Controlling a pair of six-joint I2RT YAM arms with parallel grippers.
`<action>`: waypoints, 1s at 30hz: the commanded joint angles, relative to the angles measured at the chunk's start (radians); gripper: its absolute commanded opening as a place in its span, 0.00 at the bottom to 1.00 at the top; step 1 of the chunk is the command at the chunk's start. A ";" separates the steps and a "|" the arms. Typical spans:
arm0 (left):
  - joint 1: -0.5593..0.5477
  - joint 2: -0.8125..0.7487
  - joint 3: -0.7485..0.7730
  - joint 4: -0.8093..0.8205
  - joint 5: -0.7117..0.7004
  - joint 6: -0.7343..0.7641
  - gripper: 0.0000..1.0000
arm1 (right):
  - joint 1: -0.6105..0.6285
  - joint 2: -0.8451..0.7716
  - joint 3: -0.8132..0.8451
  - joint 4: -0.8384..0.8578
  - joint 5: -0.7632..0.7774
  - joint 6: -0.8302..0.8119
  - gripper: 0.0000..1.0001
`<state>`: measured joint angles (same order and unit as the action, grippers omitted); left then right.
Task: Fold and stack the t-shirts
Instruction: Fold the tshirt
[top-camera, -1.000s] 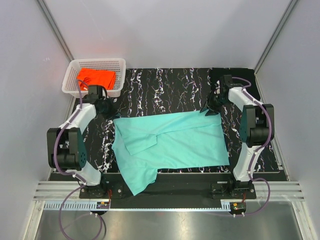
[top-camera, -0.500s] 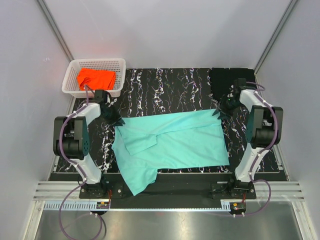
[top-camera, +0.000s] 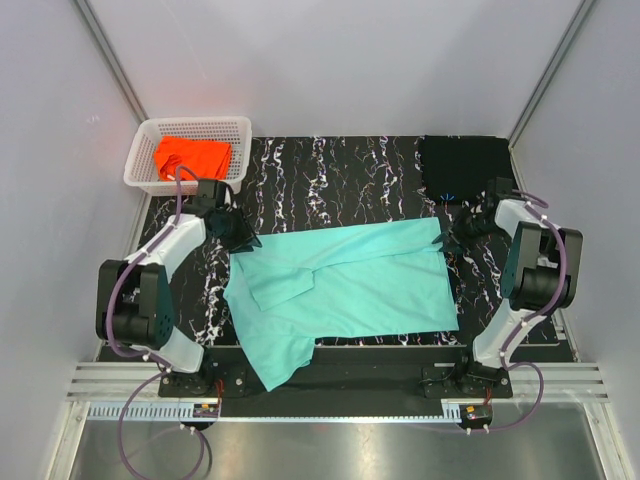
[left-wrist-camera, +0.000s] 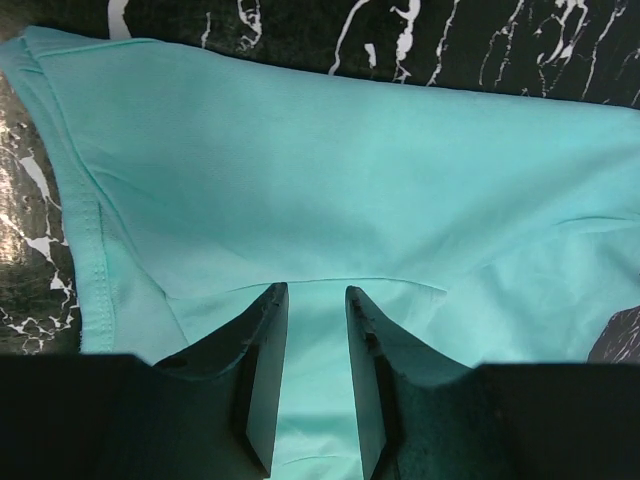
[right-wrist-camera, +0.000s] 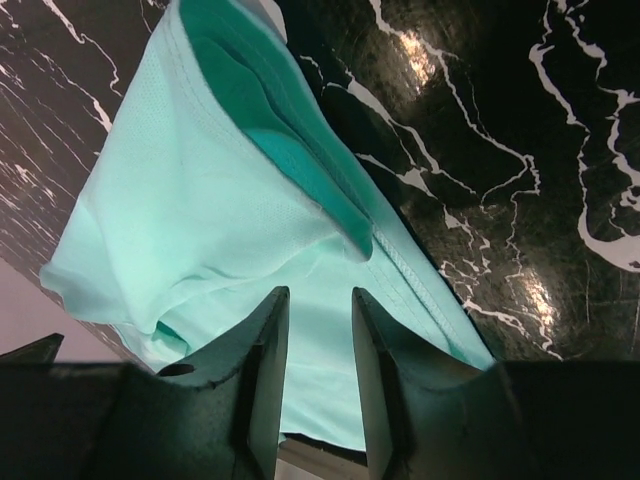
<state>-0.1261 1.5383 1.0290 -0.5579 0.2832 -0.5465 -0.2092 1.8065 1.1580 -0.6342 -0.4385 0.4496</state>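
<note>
Two claws, left and right, are each open just a crack over the teal shirt's far corners, not pinching it. A second ago both sat farther back on the worktop.

Tabletop: black, shot through with irregular white veins. Across its near half lay a mint-teal t-shirt, plain, with seam stitching in the same teal. The layer folded under at its right edge read as a deeper green in shadow. At the far right corner was a black t-shirt, a flat, unbroken black against the veined surface. By the far left corner stood a white basket, its walls an open lattice, holding a bright orange t-shirt, plain. Left arm and right arm were white and black, trailing purple cables. Left gripper and right gripper were dark, near black.
</note>
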 joint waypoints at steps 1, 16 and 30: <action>0.009 0.009 0.020 -0.004 -0.007 0.014 0.35 | 0.004 0.014 -0.009 0.054 -0.037 0.020 0.39; 0.051 0.126 0.108 -0.007 -0.016 0.031 0.36 | 0.002 0.073 -0.011 0.070 -0.008 0.023 0.40; 0.106 0.178 0.135 -0.007 -0.012 0.042 0.37 | 0.002 0.045 0.022 0.025 0.011 0.009 0.07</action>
<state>-0.0212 1.7184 1.1225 -0.5781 0.2787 -0.5209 -0.2092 1.9007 1.1526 -0.5896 -0.4461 0.4637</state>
